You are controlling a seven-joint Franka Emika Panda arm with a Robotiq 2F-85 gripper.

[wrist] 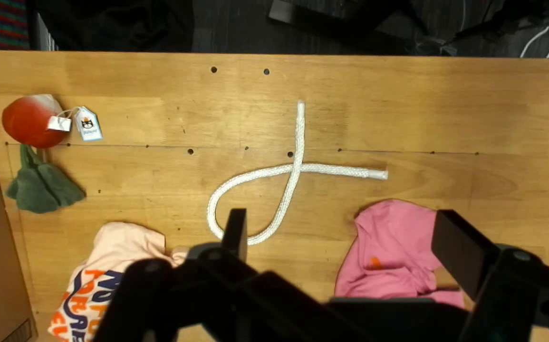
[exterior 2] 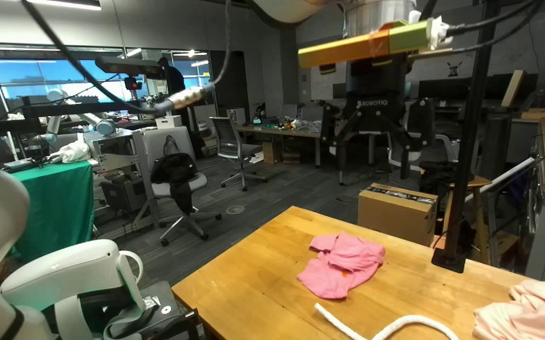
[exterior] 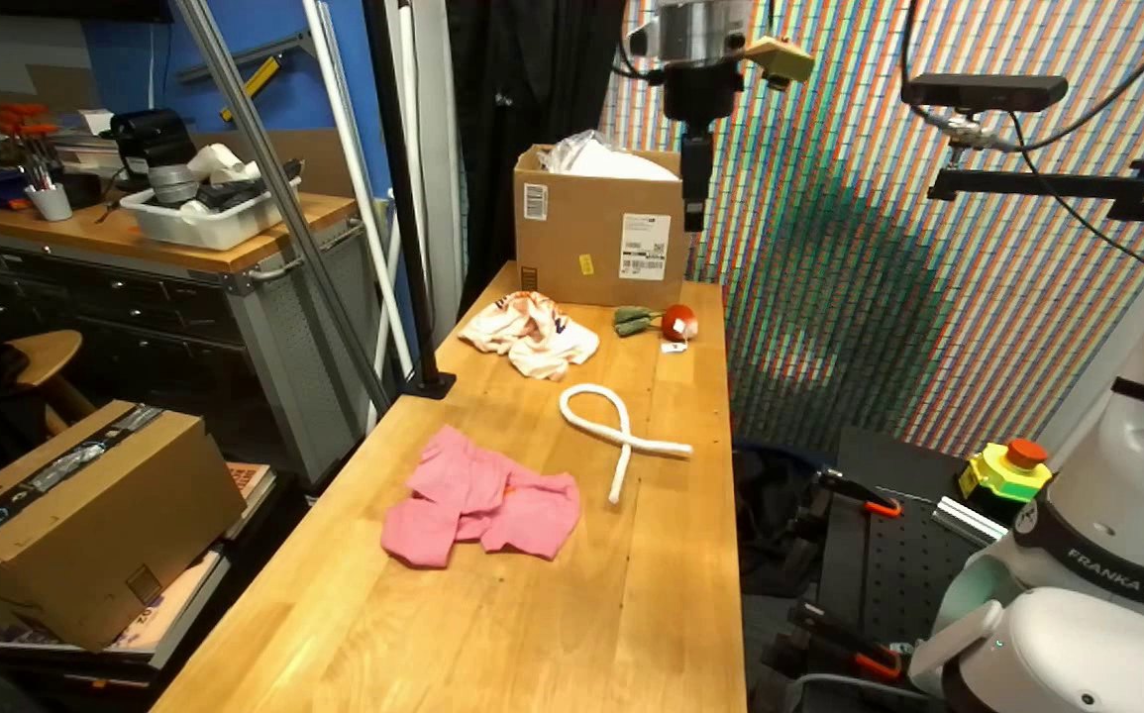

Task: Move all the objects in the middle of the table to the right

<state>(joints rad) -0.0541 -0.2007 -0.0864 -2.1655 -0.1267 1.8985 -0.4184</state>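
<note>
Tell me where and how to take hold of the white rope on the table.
Pinch the white rope by the straight tail pointing up in the wrist view, coming straight down from above. The rope lies flat on the table, so a side approach looks awkward. That tail is a single strand running across the gripper's opening direction, so little turning should be needed.

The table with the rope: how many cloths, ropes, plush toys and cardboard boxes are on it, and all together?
Cloths: 2, pink cloth, cream printed cloth
Ropes: 1, white rope
Plush toys: 1, red-and-green plush toy
Cardboard boxes: 1, brown cardboard box
Total: 5
</note>
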